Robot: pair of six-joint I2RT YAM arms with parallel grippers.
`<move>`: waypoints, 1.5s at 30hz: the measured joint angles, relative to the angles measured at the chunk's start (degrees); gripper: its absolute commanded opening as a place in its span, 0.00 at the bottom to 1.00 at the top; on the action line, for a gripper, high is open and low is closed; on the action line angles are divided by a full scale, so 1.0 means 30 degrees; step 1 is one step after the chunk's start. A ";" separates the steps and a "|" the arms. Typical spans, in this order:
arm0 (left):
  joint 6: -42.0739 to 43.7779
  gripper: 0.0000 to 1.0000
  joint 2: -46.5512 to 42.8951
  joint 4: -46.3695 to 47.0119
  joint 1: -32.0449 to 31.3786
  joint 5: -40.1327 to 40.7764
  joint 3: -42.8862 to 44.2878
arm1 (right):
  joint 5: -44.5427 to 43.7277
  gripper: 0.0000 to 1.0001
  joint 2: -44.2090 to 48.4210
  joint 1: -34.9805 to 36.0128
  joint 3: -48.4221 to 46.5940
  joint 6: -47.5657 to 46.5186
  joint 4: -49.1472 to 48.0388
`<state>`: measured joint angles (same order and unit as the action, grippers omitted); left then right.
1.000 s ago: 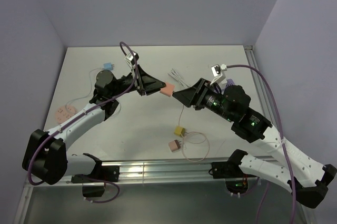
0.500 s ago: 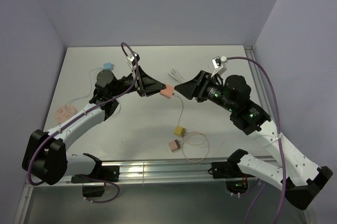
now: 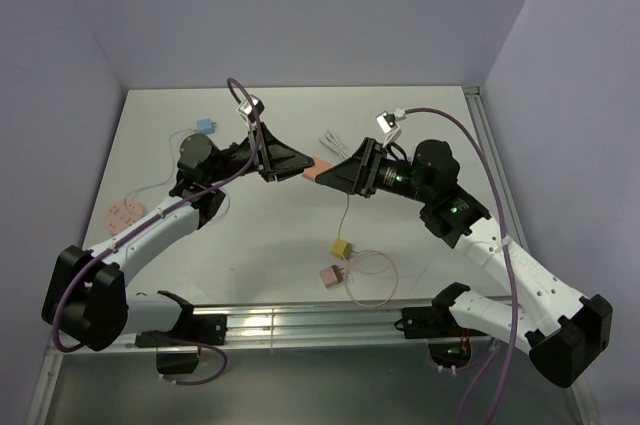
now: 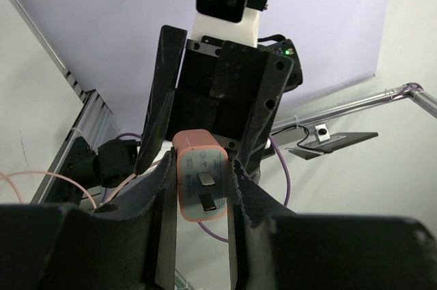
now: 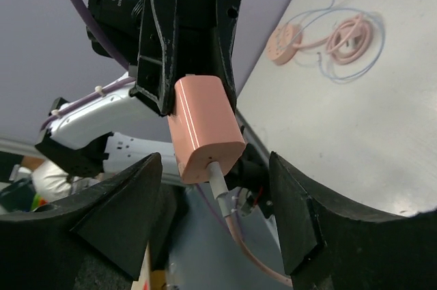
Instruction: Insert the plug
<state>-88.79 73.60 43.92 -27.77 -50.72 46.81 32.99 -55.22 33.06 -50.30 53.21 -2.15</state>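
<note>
My left gripper [image 3: 292, 165] is shut on a salmon-pink adapter block [image 3: 313, 171] and holds it above the table's middle. In the left wrist view the block [image 4: 201, 184] sits between my fingers [image 4: 153, 194] with its two metal prongs facing the camera. My right gripper [image 3: 334, 177] is open just right of the block. In the right wrist view the block [image 5: 205, 129] has a white cable connector [image 5: 220, 182] seated in its near end. My open right gripper [image 5: 215, 211] straddles that connector without touching it.
On the table lie a yellow plug [image 3: 342, 247], a pink plug [image 3: 330, 276] with a thin looped cable [image 3: 372, 275], a blue plug [image 3: 205, 126], a pink round piece [image 3: 125, 213] and a white cable bundle [image 3: 335, 143]. A metal rail [image 3: 300, 320] runs along the near edge.
My right arm has swung left toward the adapter, bringing its open jaws around the block's cable end. The left arm and the block have stayed in place.
</note>
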 measured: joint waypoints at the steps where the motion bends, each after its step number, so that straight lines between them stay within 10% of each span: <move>1: -0.0051 0.00 0.0000 0.0080 0.0000 0.0000 0.0000 | 0.0175 0.68 -0.0036 -0.0015 0.0175 0.0219 -0.0328; 15: -0.0554 0.00 0.0051 0.0852 0.0000 -0.0015 -0.0240 | 0.0940 0.55 -0.0036 -0.0211 0.1763 0.3082 -0.4619; 21: -0.0663 0.00 0.0058 0.1530 0.0109 0.0000 -0.0240 | 0.1341 0.22 -0.0539 -0.0321 0.1807 0.4000 -0.5224; 22: -0.0641 0.00 0.0058 0.1545 0.0153 0.0000 -0.0240 | 0.1413 0.03 -0.0663 -0.0342 0.1807 0.4109 -0.5406; 25: -0.0663 0.01 0.0182 0.1581 0.0299 0.0007 -0.0240 | 0.1574 0.00 -0.1027 -0.0430 0.1792 0.4379 -0.5741; 31: 0.0721 0.99 0.0197 -0.0408 0.0321 0.0255 -0.0233 | 0.1013 0.00 -0.1115 -0.0474 0.1064 0.3963 -0.3621; 45: 1.0287 0.99 -0.6579 -1.6495 0.1945 0.9566 0.3162 | -0.5319 0.00 -0.4058 -0.2331 -0.7563 0.1610 1.0455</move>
<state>-57.93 53.87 -5.56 -21.93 -22.02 56.29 17.04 -67.40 26.06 -72.99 58.04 29.21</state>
